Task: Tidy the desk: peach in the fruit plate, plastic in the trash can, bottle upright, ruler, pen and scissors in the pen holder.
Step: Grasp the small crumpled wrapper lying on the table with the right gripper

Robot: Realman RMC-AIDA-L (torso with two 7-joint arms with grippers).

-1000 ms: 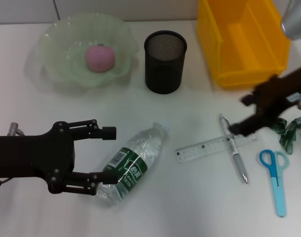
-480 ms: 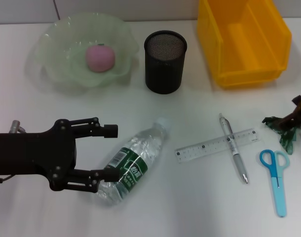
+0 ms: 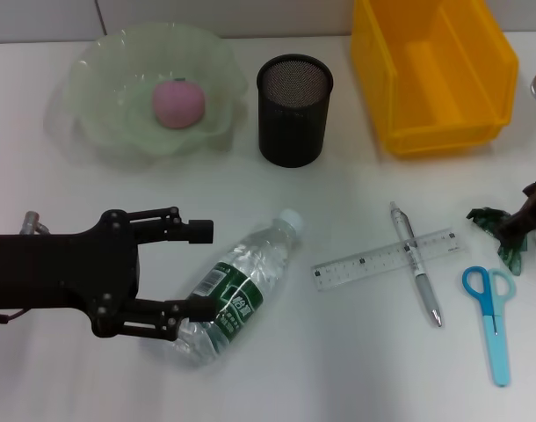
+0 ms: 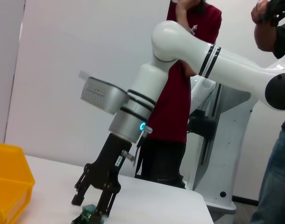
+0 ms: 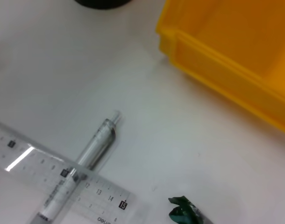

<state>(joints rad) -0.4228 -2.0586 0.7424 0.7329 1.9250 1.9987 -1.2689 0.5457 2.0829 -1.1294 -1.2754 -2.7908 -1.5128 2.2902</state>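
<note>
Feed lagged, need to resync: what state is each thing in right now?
Peach: in fruit plate.
Bottle: lying down, capped.
Left gripper: open high above table.
Right gripper: at plastic.
Pen: across ruler.
Scissors: closed, flat.
Pen holder: upright, empty.
Bin: empty.

Right gripper (image 3: 525,227) cut off

Right claw (image 3: 525,230) swung from over ruler (image 3: 387,258) out to green plastic (image 3: 505,234) at table edge.
</note>
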